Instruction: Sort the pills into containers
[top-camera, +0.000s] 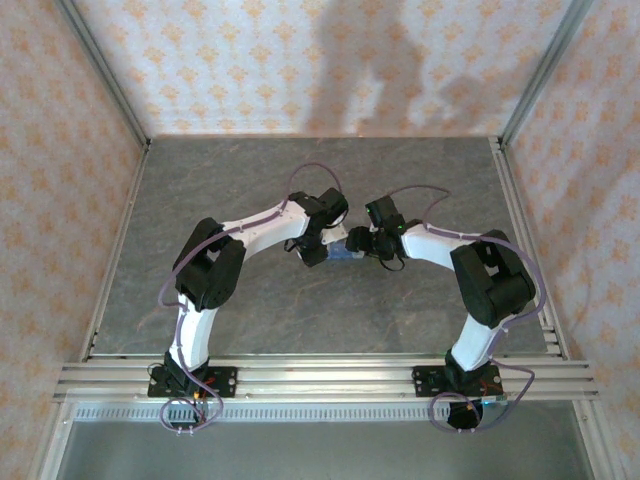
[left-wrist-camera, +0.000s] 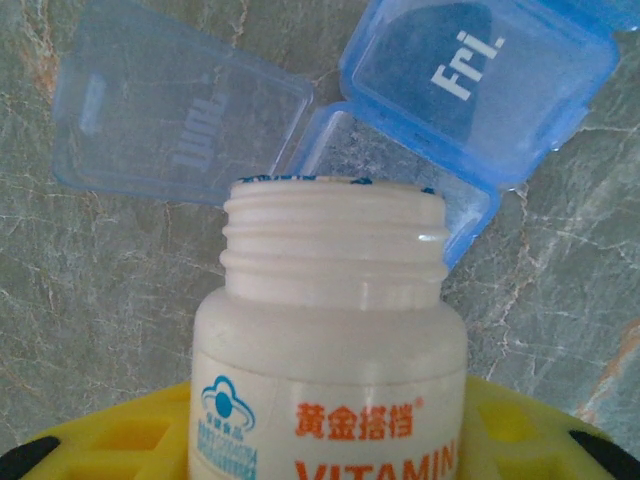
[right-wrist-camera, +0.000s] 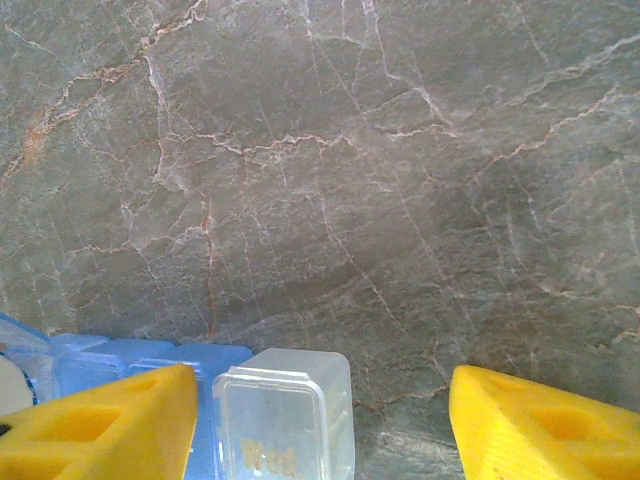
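My left gripper (left-wrist-camera: 322, 445) is shut on a white vitamin bottle (left-wrist-camera: 330, 330) with orange lettering. The uncapped bottle lies tilted, its mouth against an open compartment of the translucent blue containers (left-wrist-camera: 400, 160). One paler lid stands open, and the one marked "Fri." (left-wrist-camera: 470, 75) is shut. No pills show; the bottle's inside is hidden. My right gripper (right-wrist-camera: 322, 400) is open, with a clear end compartment (right-wrist-camera: 285, 415) marked "Wed" next to its left finger (right-wrist-camera: 110, 425) and the blue containers (right-wrist-camera: 130, 358) beside that. From above, both grippers (top-camera: 323, 243) (top-camera: 374, 243) meet over the containers (top-camera: 346, 256) at mid-table.
Grey marbled tabletop (top-camera: 300, 180) stretches around the work spot. Aluminium rails (top-camera: 320, 378) run along the near edge and patterned walls (top-camera: 60, 150) close in the sides and back. Bare table (right-wrist-camera: 400, 180) lies ahead of the right gripper.
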